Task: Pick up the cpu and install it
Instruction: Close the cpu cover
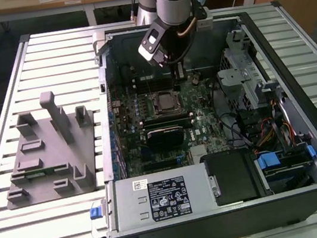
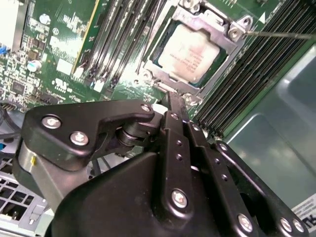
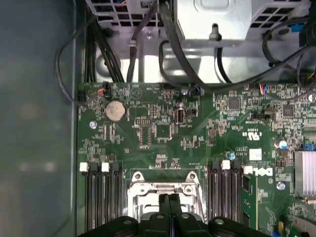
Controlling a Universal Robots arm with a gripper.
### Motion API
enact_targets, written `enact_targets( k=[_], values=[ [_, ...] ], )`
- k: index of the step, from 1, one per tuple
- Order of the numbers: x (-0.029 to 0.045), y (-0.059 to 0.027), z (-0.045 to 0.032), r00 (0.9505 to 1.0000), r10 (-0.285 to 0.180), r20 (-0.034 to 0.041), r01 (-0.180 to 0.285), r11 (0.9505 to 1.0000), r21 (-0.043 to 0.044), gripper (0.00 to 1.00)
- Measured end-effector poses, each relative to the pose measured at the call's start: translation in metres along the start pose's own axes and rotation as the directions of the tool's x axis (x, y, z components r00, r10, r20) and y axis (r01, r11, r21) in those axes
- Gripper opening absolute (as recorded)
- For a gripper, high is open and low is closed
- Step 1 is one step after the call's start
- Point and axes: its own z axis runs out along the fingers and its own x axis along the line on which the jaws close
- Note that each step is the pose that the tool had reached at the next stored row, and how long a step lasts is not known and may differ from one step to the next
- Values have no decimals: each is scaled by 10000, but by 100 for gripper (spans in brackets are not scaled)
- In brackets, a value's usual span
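Note:
The cpu point(image 2: 190, 49), a small square chip with a pale silver top, lies flat in the motherboard socket point(image 2: 232, 34), inside the metal frame. In the exterior view the socket point(image 1: 165, 101) sits mid-board in the open computer case. My gripper point(image 1: 180, 81) hangs just above and slightly behind it. In both wrist views the black fingers point(image 2: 173, 106) are pressed together with nothing between them, and the gripper point(image 3: 170, 200) is over the socket frame point(image 3: 148, 189). The gripper is apart from the chip.
A grey plastic fixture point(image 1: 49, 151) with upright posts stands on the slatted table at the exterior view's left. Inside the case are a black block point(image 1: 164, 137), the power supply point(image 1: 159, 200), a drive cage point(image 1: 248, 77), cables point(image 3: 173, 44) and memory slots point(image 2: 256, 74).

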Motion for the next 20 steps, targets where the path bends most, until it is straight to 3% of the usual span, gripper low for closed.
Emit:
enact_targets(
  k=[16,20],
  values=[
    [-5,-297,47,10000,1,-1,-1,10000,0,11],
    [-6,-309,49,9997,-246,3,246,9997,-1,11]
  ],
)
